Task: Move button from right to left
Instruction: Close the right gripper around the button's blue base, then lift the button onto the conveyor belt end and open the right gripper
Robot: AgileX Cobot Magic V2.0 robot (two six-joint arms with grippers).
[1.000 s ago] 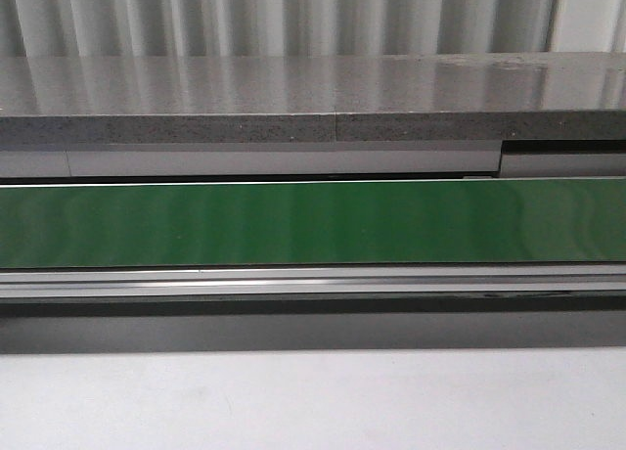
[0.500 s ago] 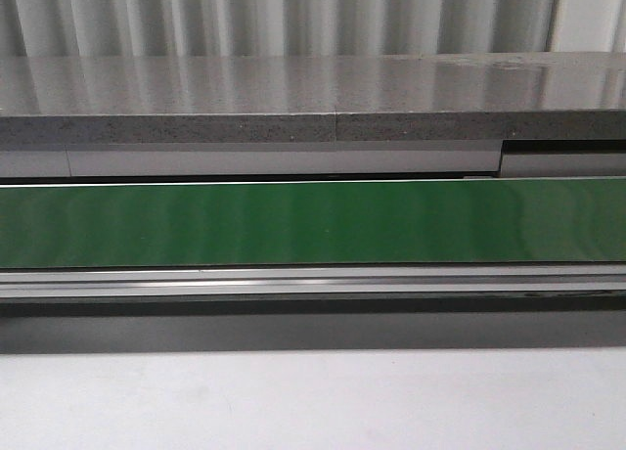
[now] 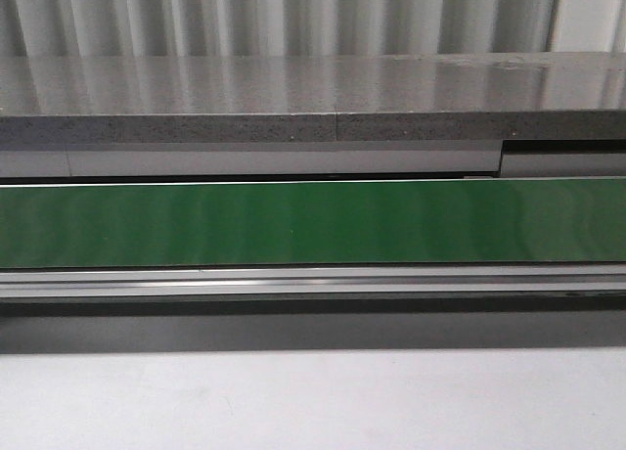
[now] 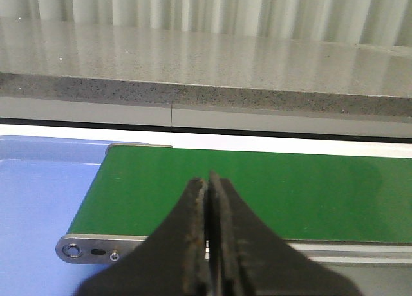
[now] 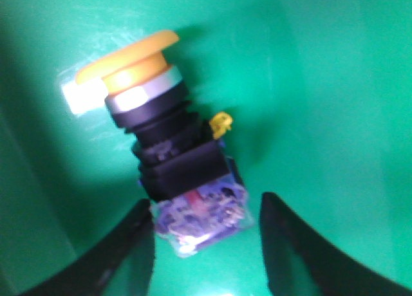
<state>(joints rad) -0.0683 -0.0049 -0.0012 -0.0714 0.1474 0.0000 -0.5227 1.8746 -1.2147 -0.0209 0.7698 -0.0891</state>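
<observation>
The button (image 5: 168,148) shows only in the right wrist view. It lies on its side on a green surface (image 5: 322,83), with its yellow mushroom cap, black collar and clear-and-blue contact block. My right gripper (image 5: 206,215) is open, its two black fingers either side of the contact block; one finger is close against it, the other stands apart. My left gripper (image 4: 208,180) is shut and empty over the near edge of the green conveyor belt (image 4: 290,186). Neither gripper nor the button shows in the front view.
The green belt (image 3: 313,222) runs across the front view with a metal rail (image 3: 313,282) along its near side. A grey stone shelf (image 3: 293,98) lies behind it. A blue surface (image 4: 38,199) sits by the belt's end roller in the left wrist view.
</observation>
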